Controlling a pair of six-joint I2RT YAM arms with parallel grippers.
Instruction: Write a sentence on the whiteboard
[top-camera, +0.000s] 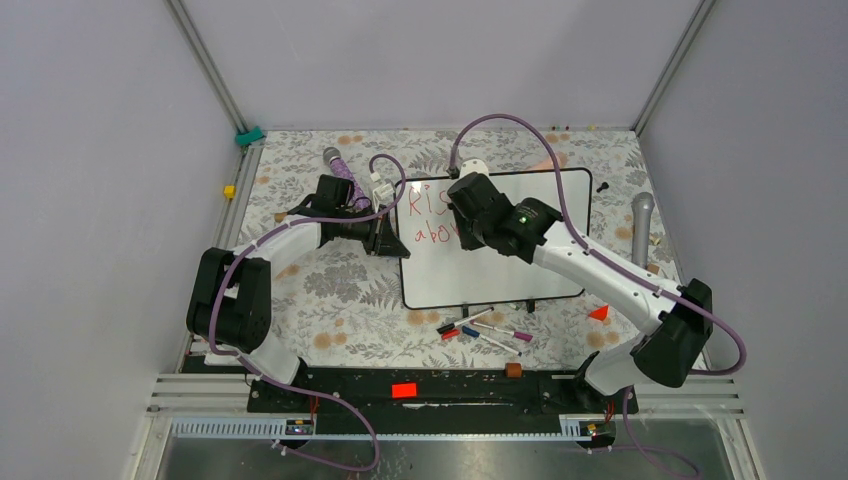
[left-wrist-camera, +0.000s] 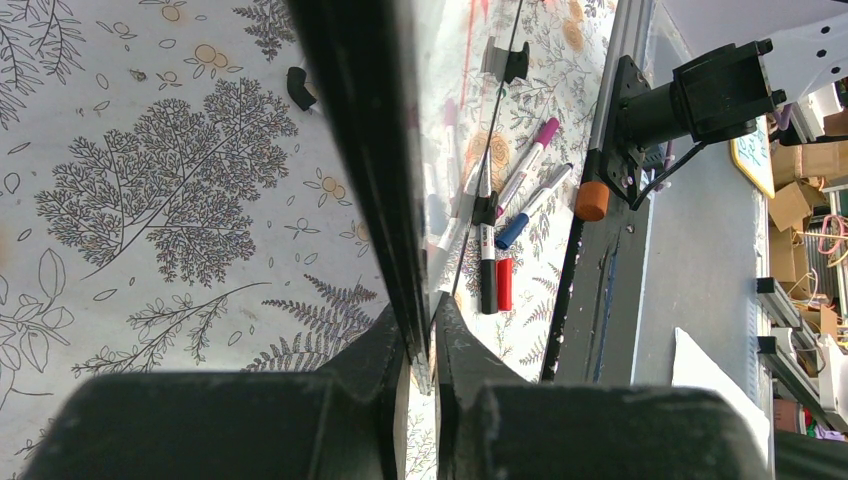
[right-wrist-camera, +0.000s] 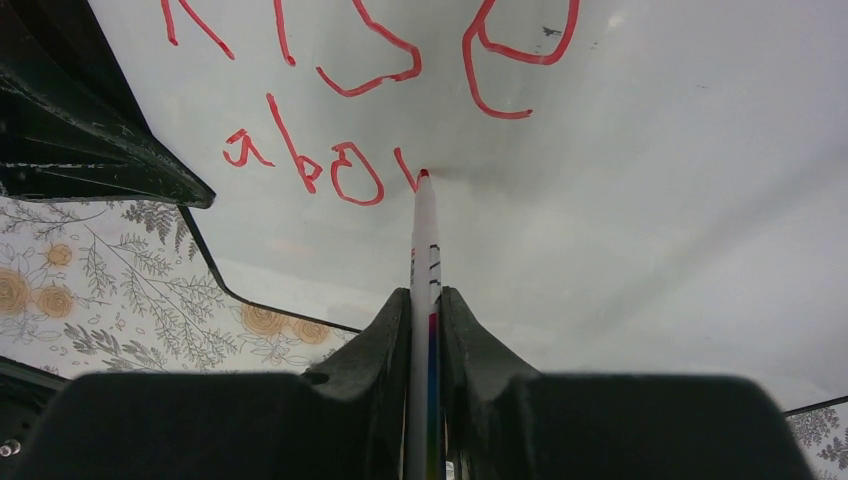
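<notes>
At the centre of the floral tablecloth (top-camera: 330, 290) lay the whiteboard (top-camera: 500, 270), glossy white with a thin black rim and rounded corners. Toward its ten o'clock corner ran the sentence (top-camera: 432, 215) in red handwriting, unfinished: "Rise" above, "abo" and one further stroke below. The right gripper (right-wrist-camera: 425, 300) was pinching a red marker (right-wrist-camera: 425, 225), its tip touching the board at that last stroke. The left gripper (left-wrist-camera: 421, 322) was clamped on the board's nine o'clock edge. Loose markers (top-camera: 488, 328) lay at six o'clock, just beside the board.
</notes>
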